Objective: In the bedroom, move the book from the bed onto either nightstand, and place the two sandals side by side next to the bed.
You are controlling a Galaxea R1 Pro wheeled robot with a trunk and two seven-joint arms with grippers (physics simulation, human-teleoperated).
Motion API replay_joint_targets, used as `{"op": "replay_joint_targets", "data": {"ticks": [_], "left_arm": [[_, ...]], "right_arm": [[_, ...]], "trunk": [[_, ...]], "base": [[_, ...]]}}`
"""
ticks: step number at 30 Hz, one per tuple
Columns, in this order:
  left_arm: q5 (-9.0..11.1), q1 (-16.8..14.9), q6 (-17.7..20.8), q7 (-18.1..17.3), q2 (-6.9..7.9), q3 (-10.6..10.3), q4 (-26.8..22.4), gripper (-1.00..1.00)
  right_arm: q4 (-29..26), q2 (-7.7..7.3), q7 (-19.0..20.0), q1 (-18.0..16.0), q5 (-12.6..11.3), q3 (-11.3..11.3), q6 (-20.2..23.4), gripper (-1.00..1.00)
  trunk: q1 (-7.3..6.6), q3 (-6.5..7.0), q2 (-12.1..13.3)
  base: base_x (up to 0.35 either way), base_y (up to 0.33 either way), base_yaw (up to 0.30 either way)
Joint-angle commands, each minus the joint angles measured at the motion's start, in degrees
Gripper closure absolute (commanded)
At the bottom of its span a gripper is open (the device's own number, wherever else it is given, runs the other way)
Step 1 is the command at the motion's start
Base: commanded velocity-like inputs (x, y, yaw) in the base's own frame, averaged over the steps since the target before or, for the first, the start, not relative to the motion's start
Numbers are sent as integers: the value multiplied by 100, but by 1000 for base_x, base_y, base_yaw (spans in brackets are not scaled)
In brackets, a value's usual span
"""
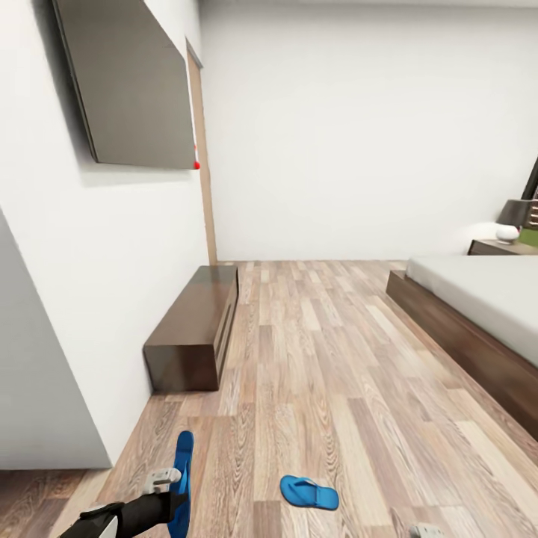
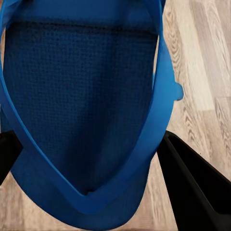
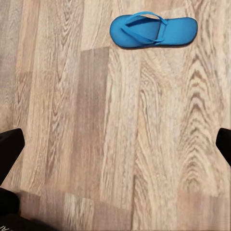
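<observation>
One bright blue sandal [image 1: 182, 457] hangs on edge above the floor at the bottom left, my left gripper [image 1: 176, 489] shut on it. In the left wrist view this sandal [image 2: 82, 96] lies between the black fingers [image 2: 192, 187]. The other sandal [image 1: 308, 492] lies flat on the wood floor, also seen in the right wrist view [image 3: 153, 30]. My right gripper [image 3: 118, 147] hovers over bare floor a short way from it, open and holding nothing. The bed [image 1: 478, 329], with its white mattress, runs along the right. A dark nightstand [image 1: 499, 247] stands beyond it. The book is out of view.
A long low dark-brown cabinet [image 1: 193, 329] sits against the left wall under a wall-mounted screen [image 1: 127, 82]. A lamp with a dark shade and a white base [image 1: 508, 233] stands on the nightstand. Wood floor [image 1: 321, 359] stretches between the cabinet and the bed frame.
</observation>
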Motion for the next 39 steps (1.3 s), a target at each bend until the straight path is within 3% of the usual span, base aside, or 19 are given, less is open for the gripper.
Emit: {"op": "replay_joint_targets", "data": {"ticks": [1,7,31,39], "left_arm": [[19,-3,54,-28,-2,34,-3,100],[19,-3,54,-28,-5,33,-3,100],[19,-3,47,-28,-5,33,-3,100],[19,-3,46,-28,-6,33,-3,100]], "right_arm": [[-9,2,36,-1,8,-48,60,-100],[-9,2,41,0,6,-48,65,-100],[-9,2,53,0,5,-39,65,-100],[-9,2,46,0,5,-45,65,-100]], "trunk": [[-1,-6,-3],[-1,-6,-3],[-1,-6,-3],[-1,-6,-3]], "base": [[0,210,285],[0,163,174],[0,30,4],[0,13,204]]}}
